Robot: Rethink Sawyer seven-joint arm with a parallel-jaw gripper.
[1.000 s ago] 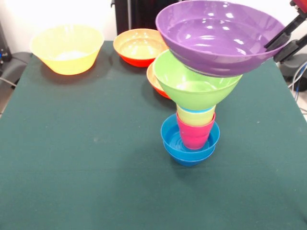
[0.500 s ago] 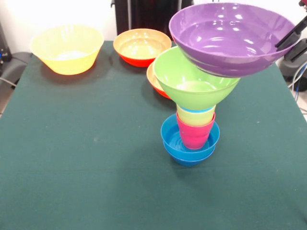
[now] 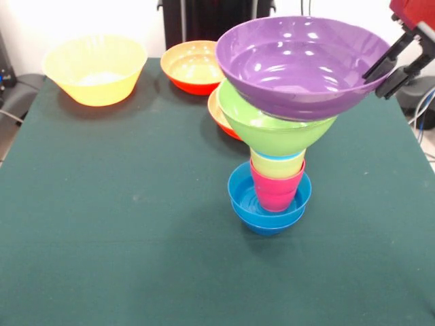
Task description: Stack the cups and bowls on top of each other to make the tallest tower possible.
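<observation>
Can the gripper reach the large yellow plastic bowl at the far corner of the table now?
Probably not at once. The gripper is shut on the rim of the wide purple plastic bowl, over the lime green bowl. The large yellow plastic bowl stands alone with nothing over it, so after release the way looks free.

A dark green cloth is covering the table [image 3: 102, 224], with a bright white wall [image 3: 81, 17] and a black panel [image 3: 204, 20] standing at the far side.

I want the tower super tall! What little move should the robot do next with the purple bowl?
Probably ease the purple bowl down level into the lime green bowl. The gripper holds its rim while it sits tilted over the tower.
</observation>
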